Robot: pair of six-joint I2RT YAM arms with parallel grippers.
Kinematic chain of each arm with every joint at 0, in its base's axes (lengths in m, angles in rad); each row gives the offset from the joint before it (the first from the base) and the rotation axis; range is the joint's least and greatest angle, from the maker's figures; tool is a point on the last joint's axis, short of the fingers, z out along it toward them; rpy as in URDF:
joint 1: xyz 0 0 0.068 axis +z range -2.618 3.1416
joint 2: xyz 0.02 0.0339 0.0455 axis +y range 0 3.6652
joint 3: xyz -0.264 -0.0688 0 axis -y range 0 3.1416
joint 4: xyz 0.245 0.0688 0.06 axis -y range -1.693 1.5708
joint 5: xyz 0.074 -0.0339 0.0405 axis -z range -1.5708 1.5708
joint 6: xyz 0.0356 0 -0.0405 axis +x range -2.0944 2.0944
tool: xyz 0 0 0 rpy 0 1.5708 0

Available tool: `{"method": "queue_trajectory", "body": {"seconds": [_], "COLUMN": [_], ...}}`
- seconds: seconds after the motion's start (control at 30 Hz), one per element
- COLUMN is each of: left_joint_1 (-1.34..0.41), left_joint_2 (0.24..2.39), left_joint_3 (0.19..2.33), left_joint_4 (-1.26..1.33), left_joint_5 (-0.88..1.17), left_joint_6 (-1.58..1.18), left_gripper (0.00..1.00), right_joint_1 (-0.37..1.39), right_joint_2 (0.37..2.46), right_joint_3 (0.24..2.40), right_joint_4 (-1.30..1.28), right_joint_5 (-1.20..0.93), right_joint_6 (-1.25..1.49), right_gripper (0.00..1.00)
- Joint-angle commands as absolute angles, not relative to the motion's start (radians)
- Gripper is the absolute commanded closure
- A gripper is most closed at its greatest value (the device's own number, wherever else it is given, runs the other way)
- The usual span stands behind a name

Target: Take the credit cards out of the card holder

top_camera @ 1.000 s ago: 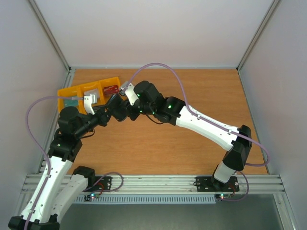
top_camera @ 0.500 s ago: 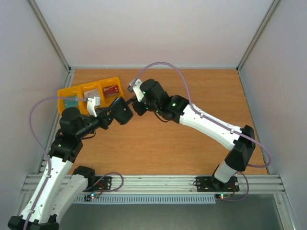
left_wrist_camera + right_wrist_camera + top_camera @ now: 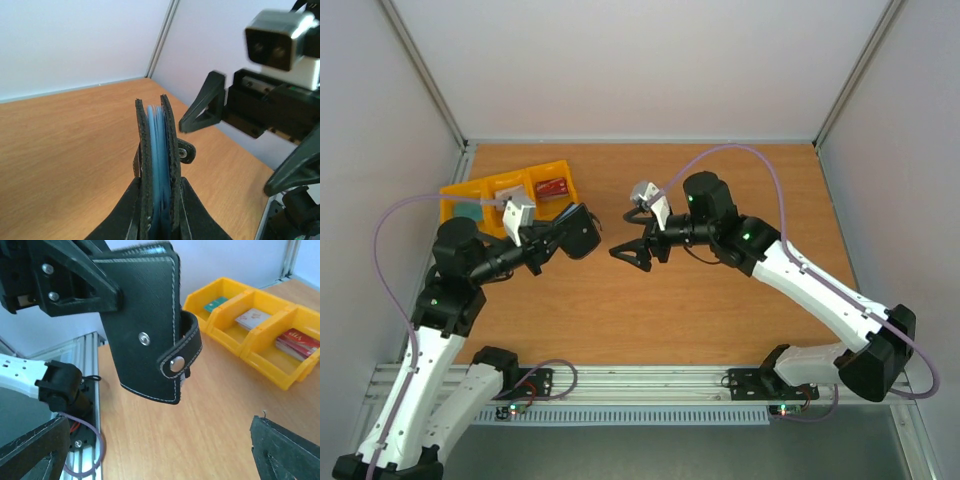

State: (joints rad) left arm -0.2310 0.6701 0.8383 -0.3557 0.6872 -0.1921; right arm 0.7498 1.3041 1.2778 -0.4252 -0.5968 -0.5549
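card holder [image 3: 582, 232] held upright in the air, left of centre, clamped in left gripper [image 3: 558, 242]; right gripper [image 3: 628, 252] spread wide just right; light, floppy, slick; cards probably tucked inside, blue edges showing; best pinched by exposed edges.

Wooden table [image 3: 720, 180], orange-brown grain, bare across middle and right. Pale walls [image 3: 650, 60] on three sides; metal corner posts [image 3: 425, 75] rising at back corners. Yellow plastic bin [image 3: 240, 347] at far left of table near back corner, three compartments in row. Teal card [image 3: 215, 304] lying flat in left compartment. Whitish card [image 3: 252, 317] in middle one. Red card [image 3: 297, 342] in right one, small lettering unreadable. Aluminium rail [image 3: 650, 378] along near table edge.
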Motion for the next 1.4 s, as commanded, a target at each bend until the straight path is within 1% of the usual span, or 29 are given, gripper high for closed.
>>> {"method": "queue_trajectory", "body": {"seconds": [0.0,0.07,0.17,0.23,0.27,0.37,0.4,0.47,0.53,0.63,0.73,0.8,0.87,0.9,0.97,1.03,1.13,1.2,1.23,1.27,1.37], "left_joint_1": [-0.23,-0.23,-0.23,-0.229,-0.23,-0.23,-0.23,-0.229,-0.231,-0.231,-0.232,-0.231,-0.233,-0.233,-0.235,-0.239,-0.238,-0.241,-0.243,-0.246,-0.252], "left_joint_2": [0.683,0.684,0.678,0.673,0.673,0.673,0.676,0.679,0.682,0.691,0.699,0.704,0.703,0.703,0.698,0.696,0.705,0.707,0.707,0.706,0.705], "left_joint_3": [0.875,0.865,0.851,0.846,0.845,0.858,0.864,0.874,0.867,0.837,0.817,0.819,0.817,0.815,0.814,0.816,0.818,0.813,0.812,0.812,0.808], "left_joint_4": [-0.326,-0.289,-0.253,-0.238,-0.232,-0.222,-0.224,-0.24,-0.26,-0.195,-0.062,-0.056,-0.057,-0.061,-0.096,-0.141,-0.186,-0.149,-0.144,-0.14,-0.133], "left_joint_5": [0.782,0.838,0.888,0.947,0.992,1.143,1.176,1.262,1.335,1.339,1.289,1.258,1.265,1.273,1.3,1.302,1.303,1.312,1.315,1.317,1.321], "left_joint_6": [-0.178,-0.198,-0.193,-0.161,-0.146,-0.079,-0.067,-0.035,0.04,0.056,-0.034,-0.053,-0.052,-0.051,-0.031,-0.005,0.066,0.043,0.03,0.028,0.031], "left_gripper": [1.0,1.0,1.0,1.0,1.0,1.0,1.0,1.0,1.0,1.0,1.0,1.0,1.0,1.0,1.0,1.0,1.0,1.0,1.0,1.0,1.0], "right_joint_1": [0.759,0.761,0.761,0.756,0.746,0.698,0.676,0.627,0.622,0.636,0.673,0.694,0.716,0.727,0.74,0.744,0.791,0.84,0.854,0.859,0.861], "right_joint_2": [1.304,1.329,1.363,1.369,1.367,1.36,1.351,1.323,1.303,1.309,1.313,1.302,1.296,1.295,1.297,1.305,1.339,1.373,1.387,1.391,1.395], "right_joint_3": [1.152,1.163,1.19,1.205,1.214,1.281,1.285,1.277,1.278,1.272,1.27,1.272,1.278,1.279,1.286,1.295,1.337,1.383,1.397,1.398,1.385], "right_joint_4": [-0.097,-0.07,-0.05,-0.054,-0.072,-0.243,-0.277,-0.33,-0.387,-0.365,-0.367,-0.374,-0.375,-0.364,-0.353,-0.336,-0.394,-0.481,-0.501,-0.496,-0.446], "right_joint_5": [-0.637,-0.613,-0.659,-0.724,-0.788,-0.952,-0.995,-1.064,-1.066,-1.072,-1.06,-1.042,-1.002,-0.971,-0.938,-0.955,-0.957,-0.917,-0.911,-0.922,-0.977], "right_joint_6": [-0.381,-0.369,-0.372,-0.404,-0.426,-0.511,-0.528,-0.551,-0.591,-0.551,-0.563,-0.573,-0.579,-0.575,-0.574,-0.57,-0.63,-0.695,-0.707,-0.701,-0.675], "right_gripper": [0.01,0.02,0.02,0.09,0.13,0.34,0.39,0.45,0.49,0.54,0.54,0.5,0.49,0.51,0.57,0.58,0.52,0.49,0.48,0.49,0.58]}}
